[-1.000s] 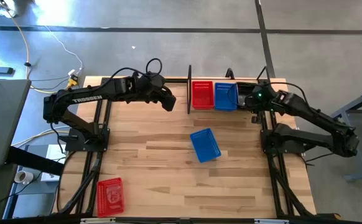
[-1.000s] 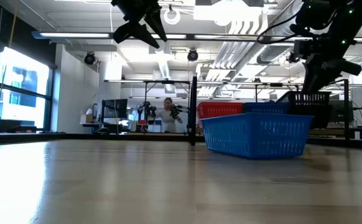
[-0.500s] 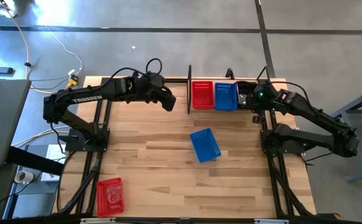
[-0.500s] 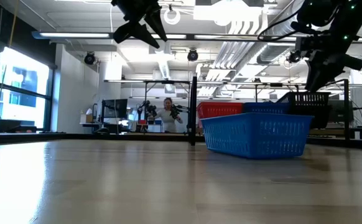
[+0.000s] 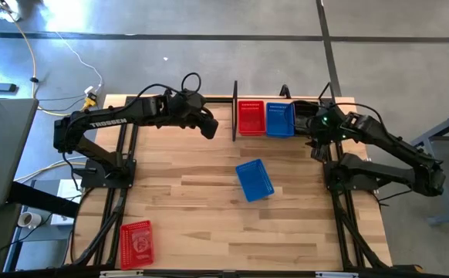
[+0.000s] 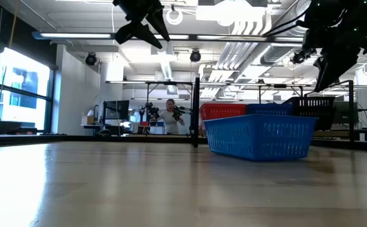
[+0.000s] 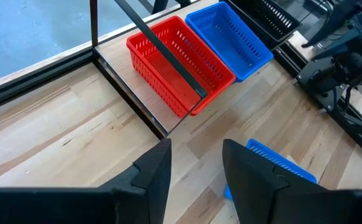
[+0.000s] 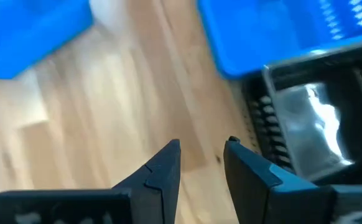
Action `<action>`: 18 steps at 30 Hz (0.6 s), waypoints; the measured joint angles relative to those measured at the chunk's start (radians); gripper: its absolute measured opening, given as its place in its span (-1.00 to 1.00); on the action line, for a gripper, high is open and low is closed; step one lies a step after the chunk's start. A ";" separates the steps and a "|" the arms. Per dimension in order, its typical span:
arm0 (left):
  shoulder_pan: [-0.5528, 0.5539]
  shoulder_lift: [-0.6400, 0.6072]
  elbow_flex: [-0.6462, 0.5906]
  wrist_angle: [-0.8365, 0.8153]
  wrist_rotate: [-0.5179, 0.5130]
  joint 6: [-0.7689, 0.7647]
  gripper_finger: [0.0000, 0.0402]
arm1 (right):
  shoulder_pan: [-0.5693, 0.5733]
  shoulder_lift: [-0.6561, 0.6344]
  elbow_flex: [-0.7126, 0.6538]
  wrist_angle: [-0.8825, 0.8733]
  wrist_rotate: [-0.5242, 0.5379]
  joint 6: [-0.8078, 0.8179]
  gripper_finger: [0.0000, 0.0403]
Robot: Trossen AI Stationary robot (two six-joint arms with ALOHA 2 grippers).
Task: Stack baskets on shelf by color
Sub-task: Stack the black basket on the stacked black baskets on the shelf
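A red basket (image 5: 250, 118) and a blue basket (image 5: 280, 118) stand side by side on the shelf (image 5: 234, 110) at the table's far edge. A black basket (image 8: 311, 124) sits at the shelf's right end. A second blue basket (image 5: 254, 180) rests on the table's middle, and a second red one (image 5: 137, 245) lies at the near left. My left gripper (image 7: 196, 158) hangs open and empty, high and left of the shelf. My right gripper (image 8: 201, 149) is open and empty, tipped down over the table just in front of the black basket.
Black arm-mount frames (image 5: 339, 208) run along both table sides. A shelf upright (image 7: 94, 25) stands beside the red basket. Bare wood (image 5: 186, 193) lies between the two loose baskets. A person (image 6: 169, 116) is in the room far behind the table.
My right gripper has rolled about its own pointing line and tipped further down, staying at much the same spot by the black basket. Its fingers have kept the same gap. The baskets have not moved.
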 joint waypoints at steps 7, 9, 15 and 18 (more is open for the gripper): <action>0.000 0.000 0.000 0.000 -0.005 0.034 -0.34 | 0.000 0.061 -0.001 0.011 -0.006 0.008 -0.46; 0.002 0.000 0.000 0.000 -0.005 0.034 -0.34 | 0.000 0.090 -0.002 0.012 0.009 0.013 -0.46; 0.016 0.000 0.000 0.000 -0.006 0.034 -0.34 | 0.000 0.169 -0.002 0.049 0.017 0.016 -0.46; 0.025 0.000 0.000 0.000 -0.006 0.035 -0.34 | 0.000 0.200 -0.002 0.071 0.013 0.024 -0.46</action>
